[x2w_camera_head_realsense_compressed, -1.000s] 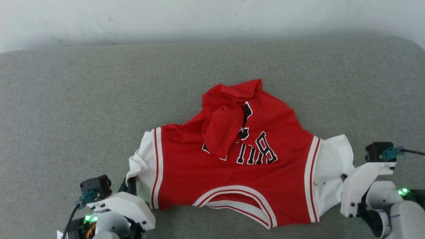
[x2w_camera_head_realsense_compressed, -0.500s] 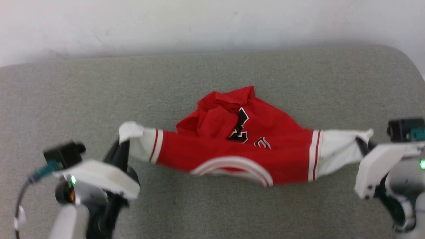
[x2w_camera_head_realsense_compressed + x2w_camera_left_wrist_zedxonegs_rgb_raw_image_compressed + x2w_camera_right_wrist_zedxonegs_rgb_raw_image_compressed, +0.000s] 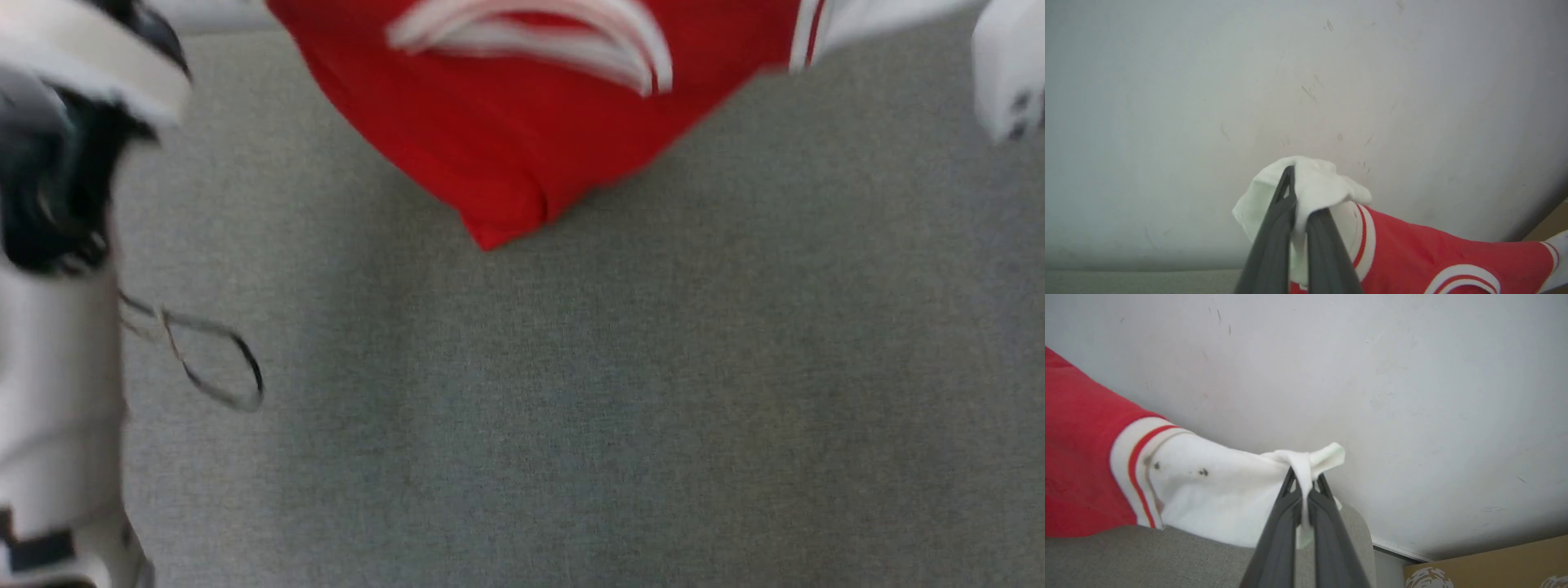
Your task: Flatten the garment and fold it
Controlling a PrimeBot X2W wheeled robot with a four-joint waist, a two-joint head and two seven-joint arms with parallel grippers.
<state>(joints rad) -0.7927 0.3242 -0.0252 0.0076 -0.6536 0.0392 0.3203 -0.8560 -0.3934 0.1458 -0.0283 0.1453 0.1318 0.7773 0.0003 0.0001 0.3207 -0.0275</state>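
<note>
Grey woven-fabric surface under soft, even light, with a faint shadow across its middle; its rounded corner appears in the right wrist view. Behind it is a pale wall marked with small dark scuffs. A brown cardboard box, printed in white, stands beside the corner.
</note>
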